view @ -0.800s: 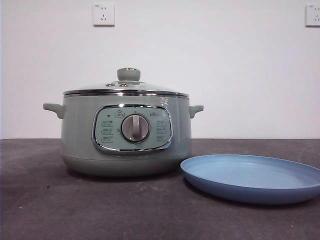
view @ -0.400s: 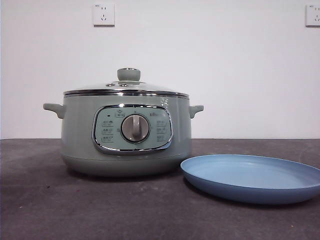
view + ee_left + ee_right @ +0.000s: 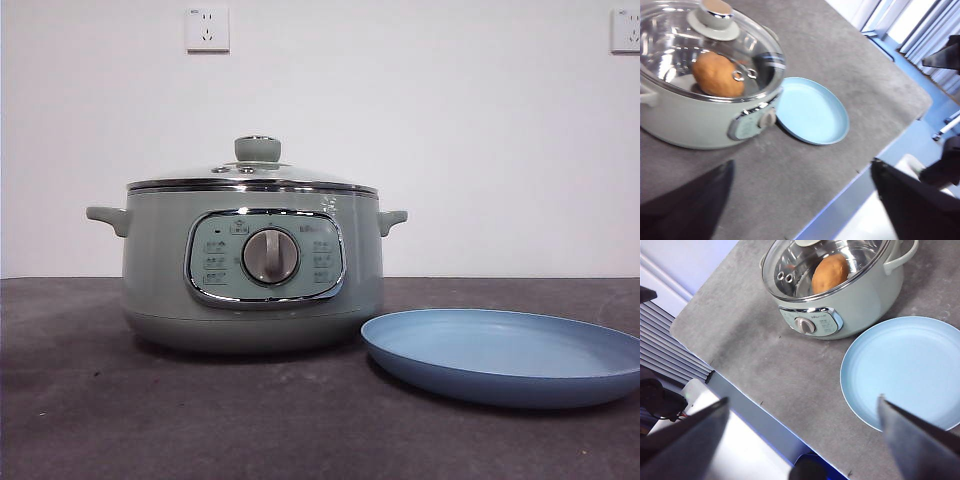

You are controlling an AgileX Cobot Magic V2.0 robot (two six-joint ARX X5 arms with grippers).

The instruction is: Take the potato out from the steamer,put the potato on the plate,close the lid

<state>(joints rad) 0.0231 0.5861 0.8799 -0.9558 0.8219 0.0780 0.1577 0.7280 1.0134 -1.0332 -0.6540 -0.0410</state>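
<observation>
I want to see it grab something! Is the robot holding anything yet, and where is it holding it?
Nothing yet. Both tools are open and empty, away from the steamer; the potato sits inside under the lid.

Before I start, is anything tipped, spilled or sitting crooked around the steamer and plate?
Nothing stands out. The lid sits level on the steamer, the potato rests inside under the glass, and the plate lies flat and bare beside the steamer. No spills or damage show.

Lid over the potato, open air above
</observation>
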